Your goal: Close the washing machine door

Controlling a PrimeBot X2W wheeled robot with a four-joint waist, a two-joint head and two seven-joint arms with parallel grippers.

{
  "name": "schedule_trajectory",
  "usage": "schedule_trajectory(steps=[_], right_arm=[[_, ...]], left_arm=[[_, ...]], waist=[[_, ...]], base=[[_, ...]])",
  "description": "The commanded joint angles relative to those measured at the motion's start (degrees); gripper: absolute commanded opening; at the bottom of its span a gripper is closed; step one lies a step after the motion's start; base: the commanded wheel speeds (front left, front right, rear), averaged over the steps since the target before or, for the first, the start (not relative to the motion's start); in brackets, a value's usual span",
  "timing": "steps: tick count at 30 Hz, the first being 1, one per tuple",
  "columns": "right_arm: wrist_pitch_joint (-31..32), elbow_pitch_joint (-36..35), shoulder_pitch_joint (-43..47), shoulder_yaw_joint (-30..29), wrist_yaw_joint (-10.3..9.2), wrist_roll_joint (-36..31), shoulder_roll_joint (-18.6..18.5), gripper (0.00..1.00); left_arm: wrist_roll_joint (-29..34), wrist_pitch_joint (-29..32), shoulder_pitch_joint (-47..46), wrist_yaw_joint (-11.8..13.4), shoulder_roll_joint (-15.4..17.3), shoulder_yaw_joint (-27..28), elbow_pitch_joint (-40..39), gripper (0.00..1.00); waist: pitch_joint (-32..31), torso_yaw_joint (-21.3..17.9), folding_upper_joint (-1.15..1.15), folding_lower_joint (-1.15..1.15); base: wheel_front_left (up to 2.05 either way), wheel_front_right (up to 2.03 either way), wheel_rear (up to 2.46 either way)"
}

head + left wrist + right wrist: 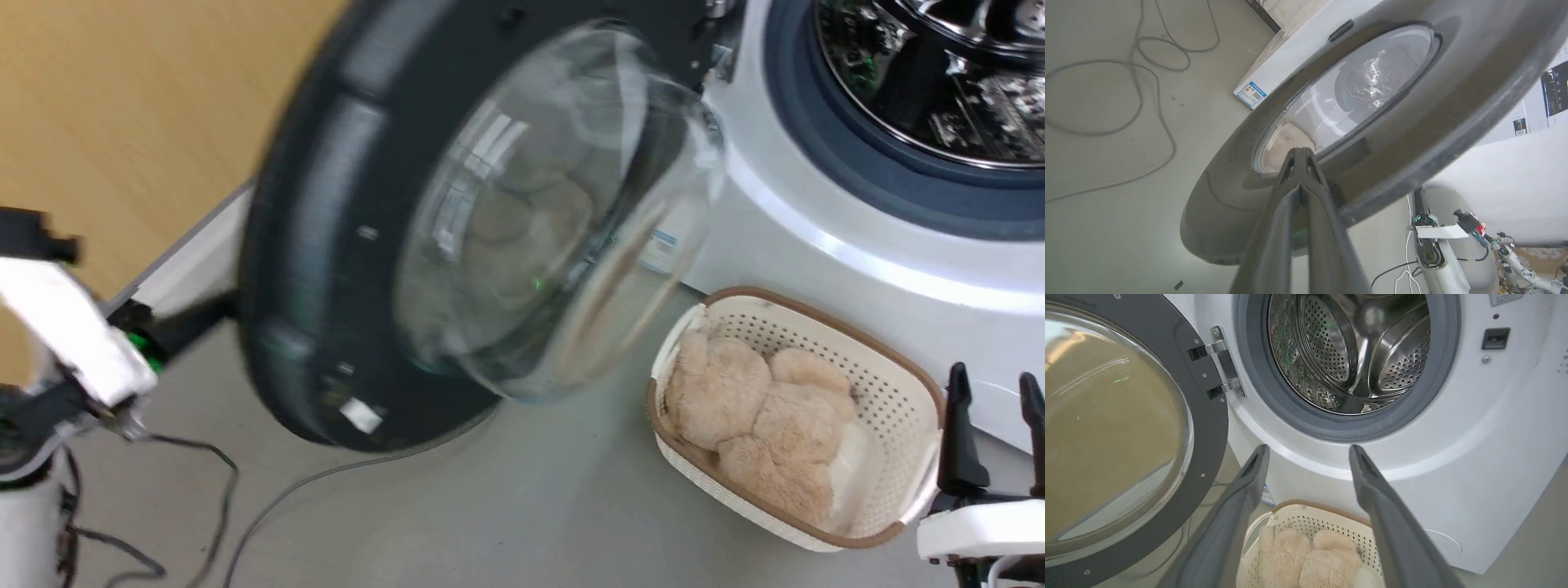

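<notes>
Grey floor (506,506) with loose cables (1143,81), tan wall (122,106)

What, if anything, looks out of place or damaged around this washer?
Nothing looks damaged or spilled. Loose cables trail across the floor near the open washing machine door, and the basket holding a plush toy sits close to the washing machine, possibly in the door's swing.

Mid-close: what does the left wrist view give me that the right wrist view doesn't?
Left wrist view: the shut left gripper with tips at the outer face of the washing machine door, and loose cables on the floor. Right wrist view: the open right gripper, the steel drum, the door hinge, the basket with plush toy. Both: the door and the white washing machine.
</notes>
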Motion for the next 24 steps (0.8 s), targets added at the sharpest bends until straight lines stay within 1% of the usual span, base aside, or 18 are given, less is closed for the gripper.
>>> schedule_trajectory(steps=[1,6,9,12,17,18,24], right_arm=[[-0.6,0.4,0.7,-0.4,0.05,0.4,0.1,1.0],[-0.6,0.7,0.7,-0.2,0.05,1.0,0.1,1.0],[-0.6,0.9,0.7,-0.1,0.05,1.3,0.1,1.0],[-0.6,1.0,0.3,0.3,0.05,1.6,0.1,1.0],[-0.6,0.5,-0.6,0.0,0.05,1.4,0.1,1.0],[-0.6,0.3,-1.1,-0.2,0.05,1.2,0.1,1.0],[-0.6,0.2,-2.3,-0.4,0.05,1.5,0.1,1.0]], left_arm=[[-1.4,1.1,1.4,-0.4,0.6,-1.5,-2.2,0.0],[-3.9,2.4,5.5,-0.4,0.7,-5.6,-10.8,0.0],[-5.5,3.2,7.4,-0.4,-0.1,-8.4,-15.3,0.0],[-6.7,2.6,9.1,-0.4,-1.9,-10.9,-19.0,0.0],[-7.2,0.7,12.2,-0.4,-4.8,-15.4,-24.4,0.0],[-6.5,-0.4,13.1,-0.4,-6.0,-18.8,-26.9,0.0],[-5.9,-5.7,10.8,-0.4,-10.9,-24.8,-26.0,0.0]], waist=[[-0.3,0.4,0.0,0.0],[-0.6,-0.1,0.0,0.0],[-0.5,-0.6,0.0,0.0],[-0.4,-2.1,0.0,0.0],[0.1,-5.6,0.0,0.0],[0.4,-8.2,0.0,0.0],[1.3,-13.7,0.0,0.0]], base=[[0.0,0.0,0.0],[0.0,0.0,0.0],[0.0,0.0,0.0],[0.0,0.0,0.0],[0.0,0.0,0.0],[0.0,0.0,0.0],[0.0,0.0,0.0]])
